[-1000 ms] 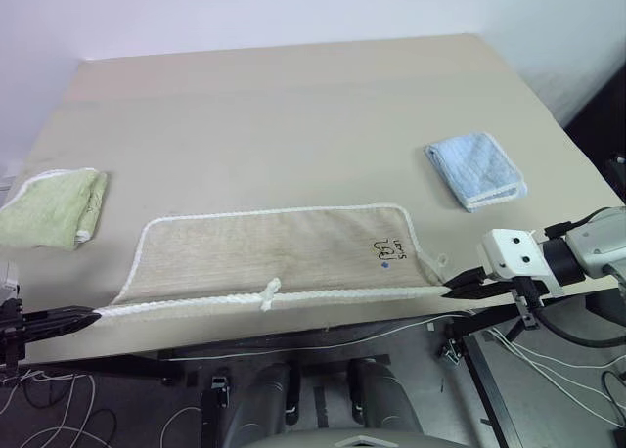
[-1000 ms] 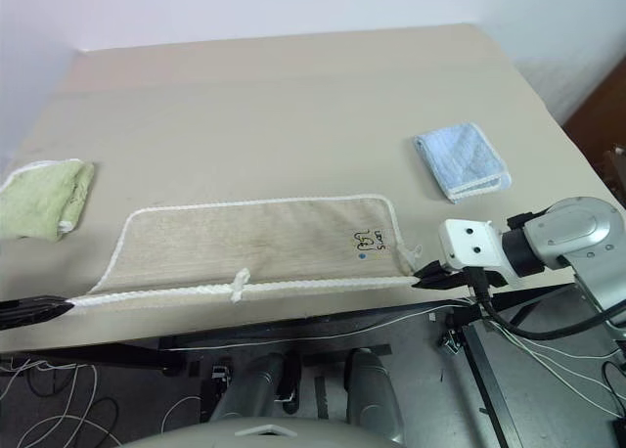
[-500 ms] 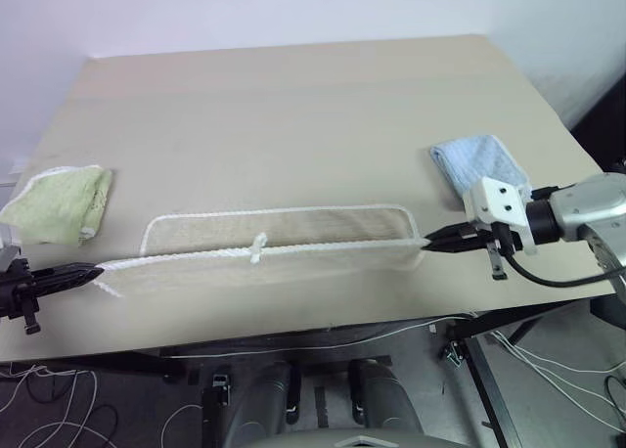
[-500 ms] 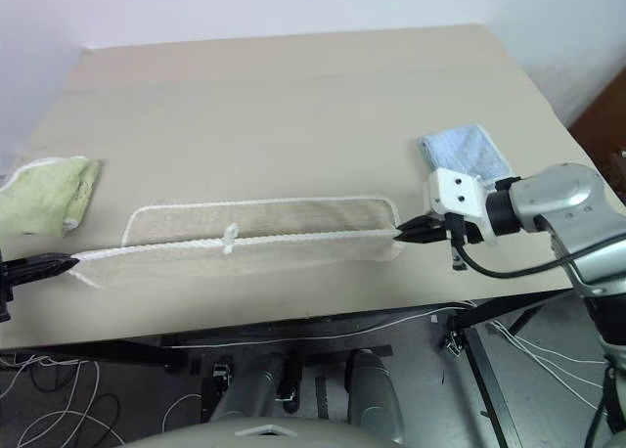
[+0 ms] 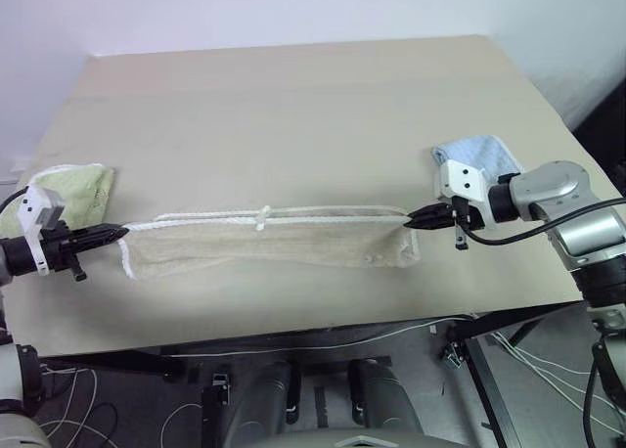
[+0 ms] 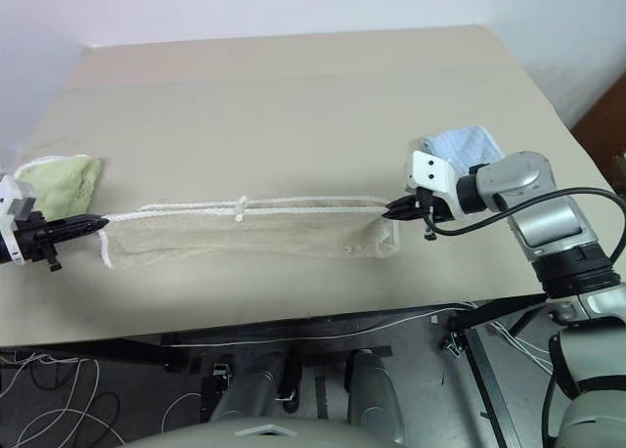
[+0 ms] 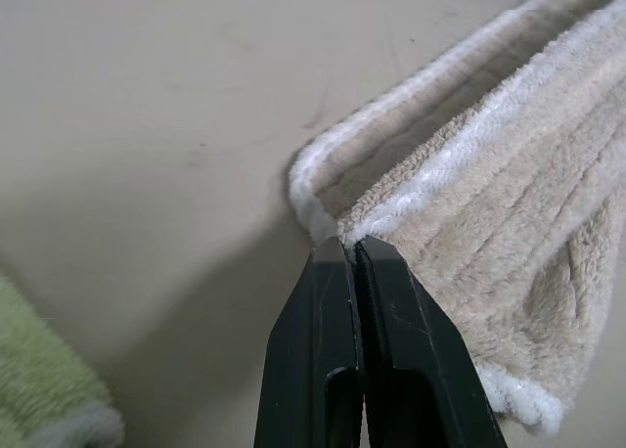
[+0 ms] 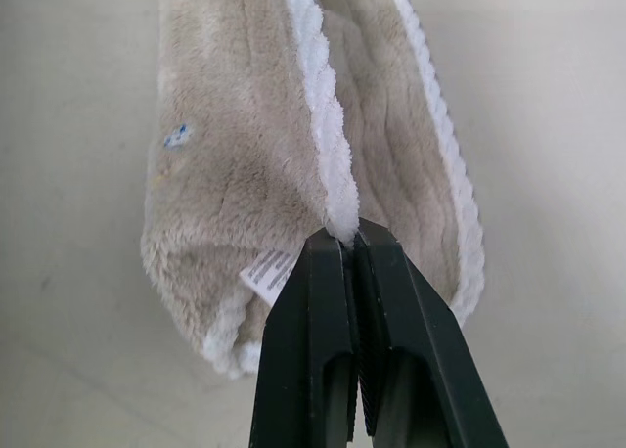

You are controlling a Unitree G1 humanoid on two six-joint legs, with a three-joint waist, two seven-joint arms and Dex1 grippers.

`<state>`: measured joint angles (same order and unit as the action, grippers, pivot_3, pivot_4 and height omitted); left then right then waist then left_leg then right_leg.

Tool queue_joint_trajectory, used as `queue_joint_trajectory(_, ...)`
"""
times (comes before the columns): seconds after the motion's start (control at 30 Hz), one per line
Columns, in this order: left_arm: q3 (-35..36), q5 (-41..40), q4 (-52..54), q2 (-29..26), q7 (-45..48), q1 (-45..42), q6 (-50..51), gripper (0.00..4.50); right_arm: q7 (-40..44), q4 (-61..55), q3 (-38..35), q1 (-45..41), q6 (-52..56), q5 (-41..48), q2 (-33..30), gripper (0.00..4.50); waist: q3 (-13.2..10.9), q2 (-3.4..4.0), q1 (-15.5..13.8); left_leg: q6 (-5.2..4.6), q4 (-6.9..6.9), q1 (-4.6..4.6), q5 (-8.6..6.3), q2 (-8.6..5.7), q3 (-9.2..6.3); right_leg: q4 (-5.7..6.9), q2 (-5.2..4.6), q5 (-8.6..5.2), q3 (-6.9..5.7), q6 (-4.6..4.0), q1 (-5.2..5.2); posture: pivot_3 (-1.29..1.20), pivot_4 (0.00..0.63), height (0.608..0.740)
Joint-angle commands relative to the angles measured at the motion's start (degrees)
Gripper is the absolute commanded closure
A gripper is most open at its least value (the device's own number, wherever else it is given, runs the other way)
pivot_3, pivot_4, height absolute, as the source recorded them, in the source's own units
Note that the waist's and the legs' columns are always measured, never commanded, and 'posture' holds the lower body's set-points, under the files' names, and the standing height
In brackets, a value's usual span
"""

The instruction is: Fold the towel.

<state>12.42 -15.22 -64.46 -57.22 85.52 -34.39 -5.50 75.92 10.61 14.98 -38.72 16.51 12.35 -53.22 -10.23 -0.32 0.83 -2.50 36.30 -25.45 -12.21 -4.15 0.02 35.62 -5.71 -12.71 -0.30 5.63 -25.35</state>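
Far left of the bench: folded green cloth, lying flat near the edge, shifted in the picture only as the whole view has.

Just right of it: left tool, fingers pressed together, pinching the white-corded left corner of the towel. Moved since 1 second ago from off the near bench edge to a spot over the bench, close to the green cloth.

Centre: beige towel, stretched in a long narrow band between the 2 tools, lying toward the near part of the bench. Held white edge now brought over to sit nearly above the far edge, with the small white loop riding on it; 1 second ago spread open with that edge at the near rim of the bench and the handwritten mark facing up, half a second ago only partway over. Doubled layers visible at both pinched corners in the wrist views; small label and a blue dot showing on the underside near the right corner.

Right of the towel: right tool, fingers pressed together, pinching the towel's right corner by its corded hem. Carried from beyond the near edge to over the bench.

Far right: folded blue cloth, partly covered by the right arm, otherwise unmoved.
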Motion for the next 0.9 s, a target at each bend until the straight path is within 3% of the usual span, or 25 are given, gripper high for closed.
queue_joint_trajectory(0.03,1.2,0.8,-1.8,-2.3,-0.7,-1.2,-0.8,4.47,0.2,3.0,-4.2,-0.6,-0.1,-2.2,-4.6,4.50,0.0,0.00,0.0,0.00,0.02,0.00,0.00,0.00,0.00,0.03,0.00,0.00,0.00,0.00,0.00,0.00,0.150,0.740)
queue_joint_trajectory(0.37,0.7,1.0,0.5,-1.4,0.6,-2.6,-0.5,4.47,0.7,2.7,-6.0,-0.2,-0.2,-1.7,-6.1,4.50,0.0,0.00,0.0,0.09,0.71,0.03,-0.07,0.05,-0.02,0.53,-0.01,-0.02,0.01,-0.03,0.05,0.00,0.150,0.740)
queue_joint_trajectory(0.9,-2.4,4.3,2.6,1.0,-3.2,-7.6,1.9,4.47,-2.2,13.0,-2.5,-6.2,-6.2,-7.7,2.7,4.50,0.0,0.00,0.1,0.08,0.78,0.00,-0.06,0.05,-0.03,0.60,0.05,0.00,0.02,0.00,0.06,0.00,0.150,0.740)
